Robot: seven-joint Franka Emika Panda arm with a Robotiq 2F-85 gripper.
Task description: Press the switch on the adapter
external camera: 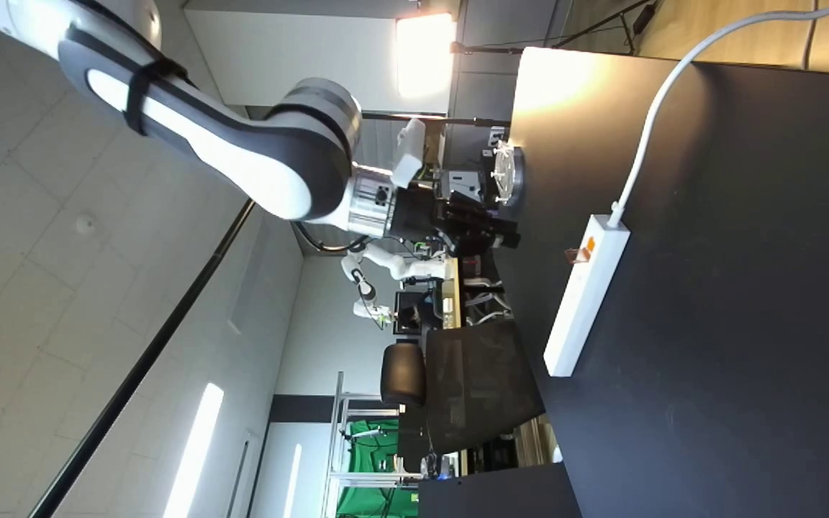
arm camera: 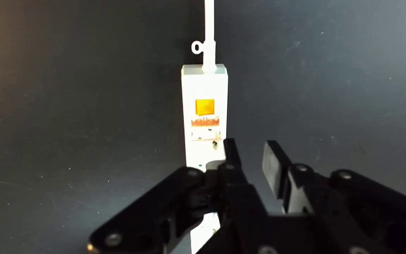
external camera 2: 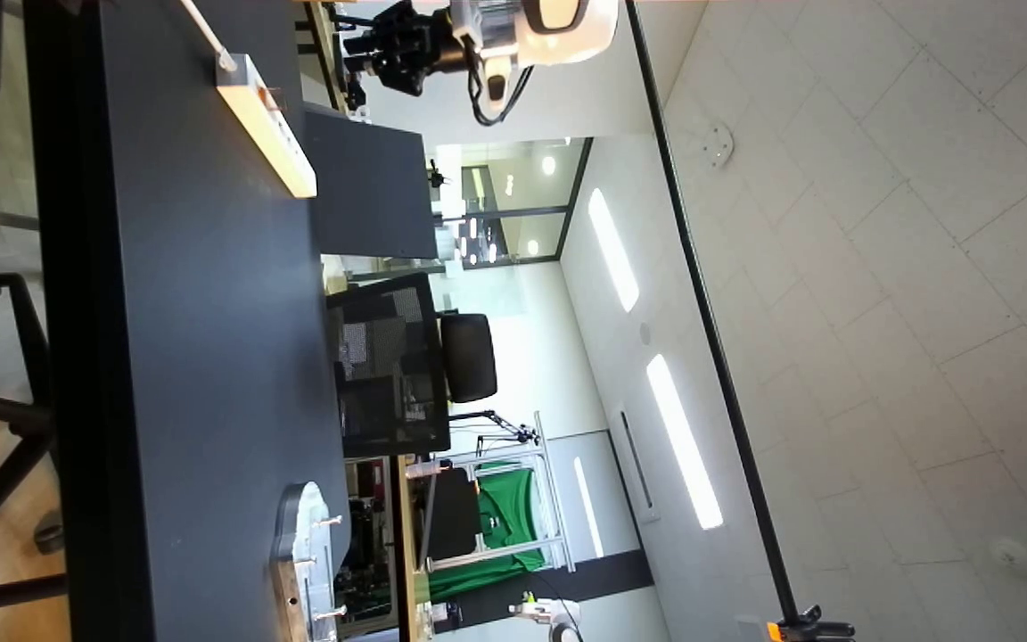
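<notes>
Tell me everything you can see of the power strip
The power strip is a long white bar, apparently plastic, lying flat on the dark table. A white cable leaves one end; near that end sit an orange switch, its setting unclear, and a raised, translucent brownish flap. The gripper hovers apart from the strip.

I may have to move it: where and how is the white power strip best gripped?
Probably midway along the power strip, from above, with the tool closing across its narrow width: it lies flat on the table, both long sides exposed. Stay off the cable and orange switch.
</notes>
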